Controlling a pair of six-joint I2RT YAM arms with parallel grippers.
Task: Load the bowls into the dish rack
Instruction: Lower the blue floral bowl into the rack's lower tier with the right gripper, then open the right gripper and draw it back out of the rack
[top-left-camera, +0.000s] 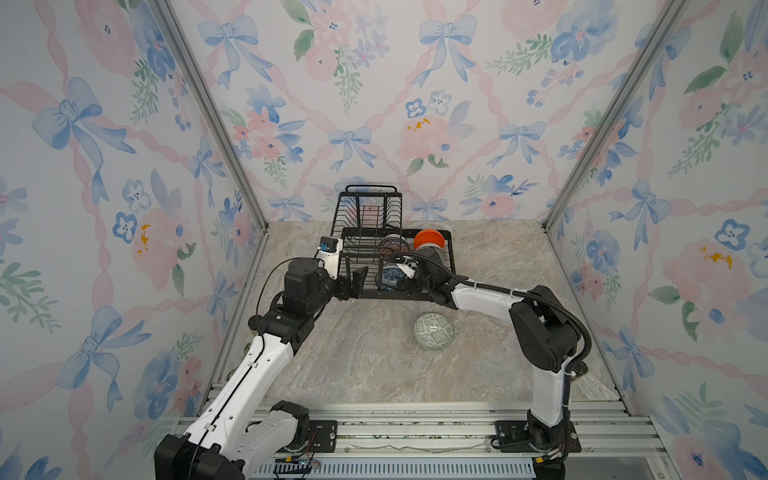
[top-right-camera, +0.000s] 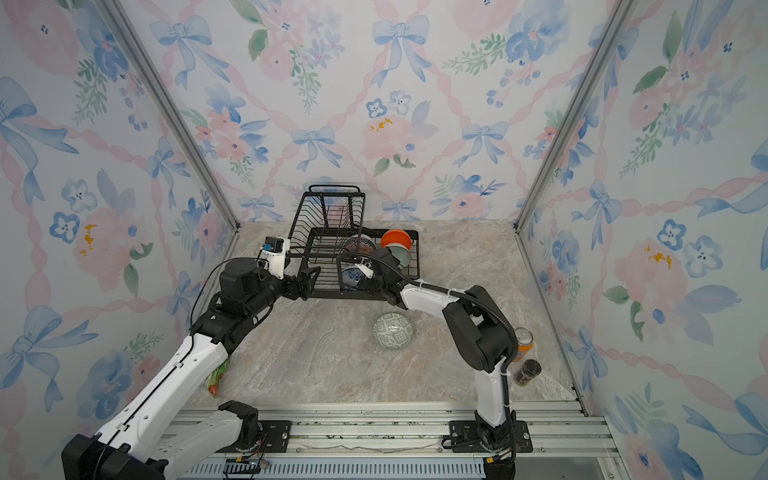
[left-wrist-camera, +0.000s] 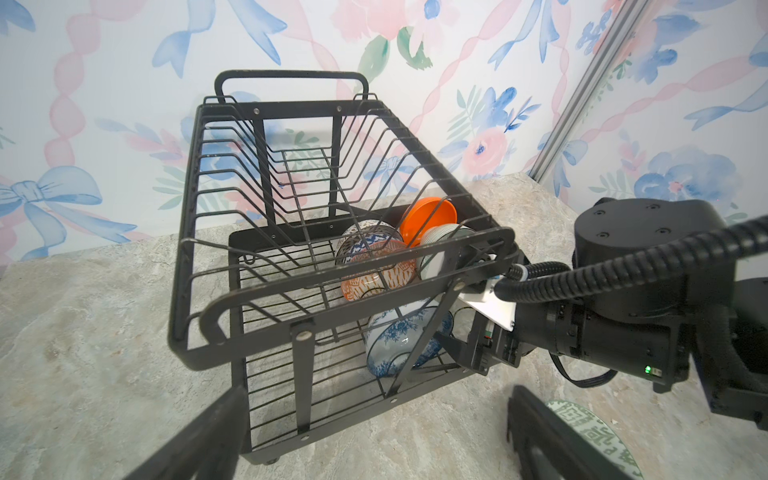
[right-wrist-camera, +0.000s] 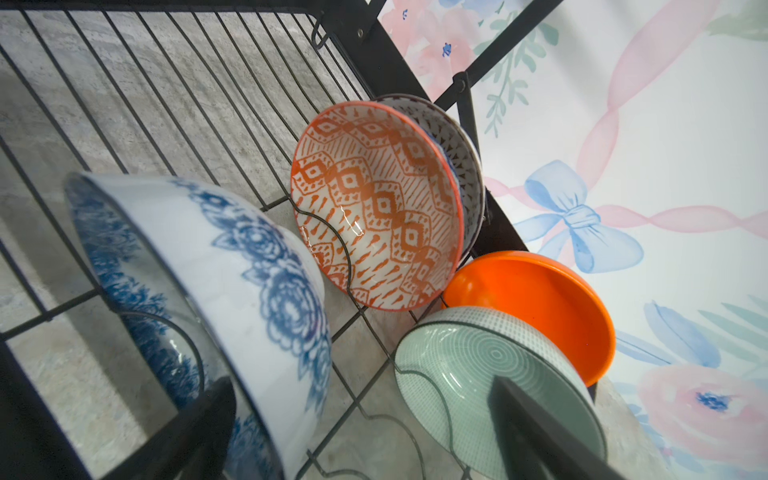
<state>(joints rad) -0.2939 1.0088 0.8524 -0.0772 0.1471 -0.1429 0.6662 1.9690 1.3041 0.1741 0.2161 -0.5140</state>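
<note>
The black wire dish rack (top-left-camera: 370, 232) (top-right-camera: 328, 232) (left-wrist-camera: 332, 208) (right-wrist-camera: 166, 83) stands at the back. Its lower tray holds the blue-white floral bowl (top-left-camera: 390, 277) (left-wrist-camera: 399, 340) (right-wrist-camera: 232, 291), orange-white patterned bowl (left-wrist-camera: 378, 274) (right-wrist-camera: 374, 208), white-black patterned bowl (right-wrist-camera: 465, 158), plain orange bowl (top-left-camera: 429, 239) (right-wrist-camera: 540, 299) and mint green bowl (right-wrist-camera: 478, 365), all on edge. My right gripper (top-left-camera: 409, 278) (right-wrist-camera: 357, 395) is open inside the tray, its fingers straddling the floral bowl's wall. My left gripper (top-left-camera: 355, 282) (left-wrist-camera: 378, 392) is open and empty at the rack's near left corner. A green-white geometric bowl (top-left-camera: 433, 331) (top-right-camera: 392, 331) (left-wrist-camera: 590, 428) lies upside down on the table.
An orange drink can (top-right-camera: 524, 340) and a dark jar (top-right-camera: 528, 371) stand behind my right arm near the right wall. A green packet (top-right-camera: 218, 376) lies under my left arm. The rack's raised upper basket (left-wrist-camera: 291, 166) holds nothing.
</note>
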